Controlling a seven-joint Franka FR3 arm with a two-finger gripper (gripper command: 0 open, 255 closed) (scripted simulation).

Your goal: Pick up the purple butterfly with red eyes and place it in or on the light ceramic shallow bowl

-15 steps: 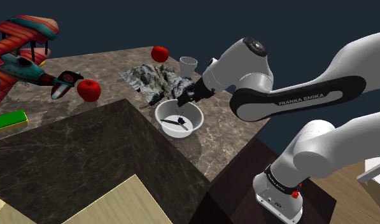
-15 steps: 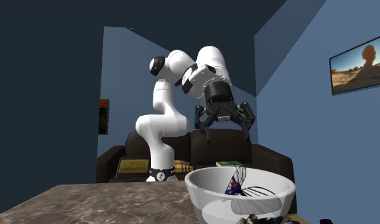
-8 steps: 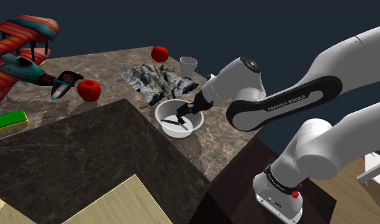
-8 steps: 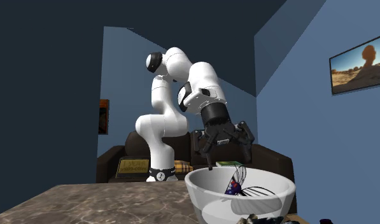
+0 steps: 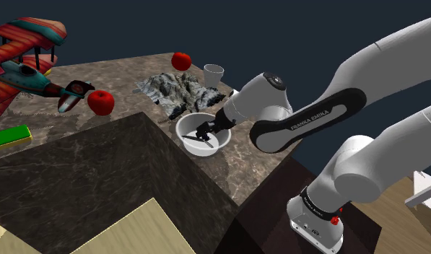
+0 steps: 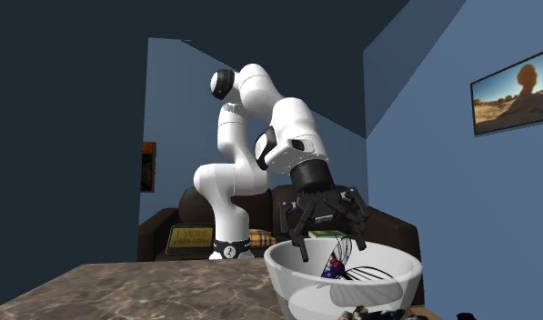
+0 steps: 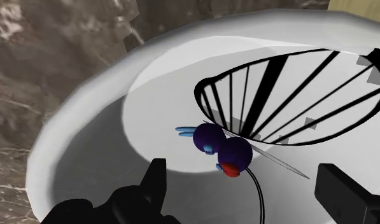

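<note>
We see the hand (image 7: 242, 173) open, its two fingers standing apart on either side of the butterfly (image 7: 223, 151) without touching it. The butterfly, purple-bodied with a red eye and black-veined clear wings, lies inside the white bowl (image 7: 80, 114), near its middle. The bowl stands on the brown marbled surface (image 5: 235, 162). Beyond the bowl in the shoulder view we see a grey rumpled heap (image 5: 179, 90), a white cup (image 5: 214, 73) and a red apple (image 5: 180, 60).
</note>
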